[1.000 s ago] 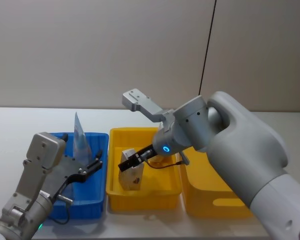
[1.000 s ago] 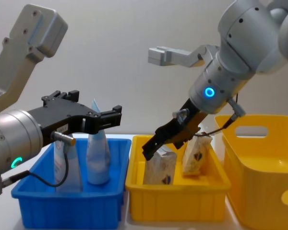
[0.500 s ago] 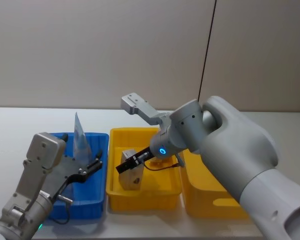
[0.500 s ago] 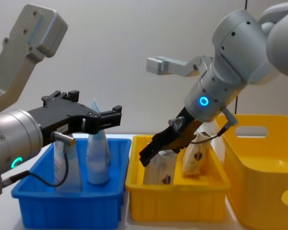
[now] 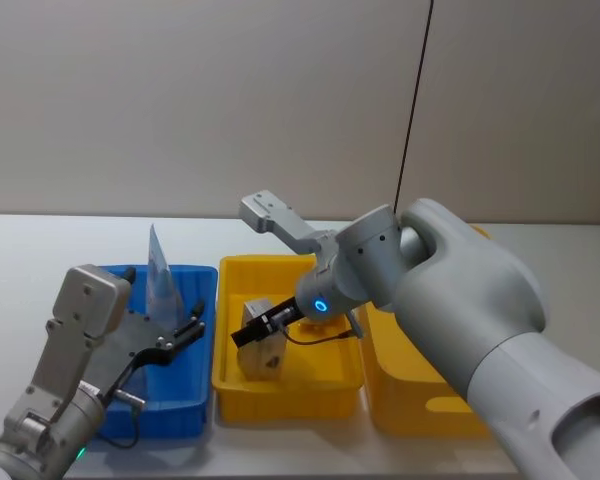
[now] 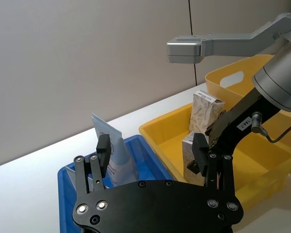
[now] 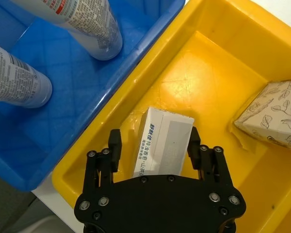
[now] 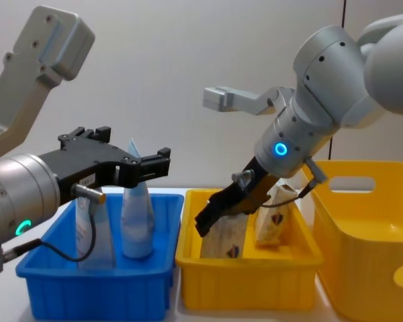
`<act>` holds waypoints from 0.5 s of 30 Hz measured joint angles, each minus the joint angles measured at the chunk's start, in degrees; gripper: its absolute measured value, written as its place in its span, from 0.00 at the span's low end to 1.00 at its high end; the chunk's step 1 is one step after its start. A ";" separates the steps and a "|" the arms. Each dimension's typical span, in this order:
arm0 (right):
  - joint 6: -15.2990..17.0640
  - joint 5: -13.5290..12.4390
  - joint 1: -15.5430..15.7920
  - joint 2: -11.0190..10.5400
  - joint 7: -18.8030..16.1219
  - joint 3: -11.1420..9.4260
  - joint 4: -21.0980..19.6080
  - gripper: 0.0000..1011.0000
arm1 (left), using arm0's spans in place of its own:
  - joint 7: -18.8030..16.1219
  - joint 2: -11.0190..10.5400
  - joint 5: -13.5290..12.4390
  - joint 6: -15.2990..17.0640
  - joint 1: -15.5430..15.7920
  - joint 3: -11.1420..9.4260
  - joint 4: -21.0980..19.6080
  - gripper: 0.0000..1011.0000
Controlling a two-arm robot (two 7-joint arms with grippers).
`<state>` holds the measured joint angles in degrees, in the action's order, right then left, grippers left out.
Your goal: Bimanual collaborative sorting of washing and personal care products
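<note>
Straddling a boxy cream carton (image 7: 167,145), right hand (image 7: 154,138) stands wide; left hand (image 6: 151,141), wide, near tapered tubes (image 8: 137,221).

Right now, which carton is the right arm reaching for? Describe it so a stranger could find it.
Look at the small yellow bin between the blue bin and the big yellow bin; two cartons stand in it. It is the carton on the blue bin's side. Unlike the other carton, it sits between the open jaws of the right gripper.
</note>
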<state>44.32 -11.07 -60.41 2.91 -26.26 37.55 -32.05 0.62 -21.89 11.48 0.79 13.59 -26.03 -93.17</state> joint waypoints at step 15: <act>-1.01 -0.04 -0.54 0.61 -0.18 -0.24 1.91 0.36 | 0.00 0.00 0.00 0.00 0.00 0.00 0.00 0.99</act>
<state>43.31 -11.10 -60.95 3.53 -26.44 37.31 -30.15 0.62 -21.89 11.48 0.79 13.59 -26.02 -93.18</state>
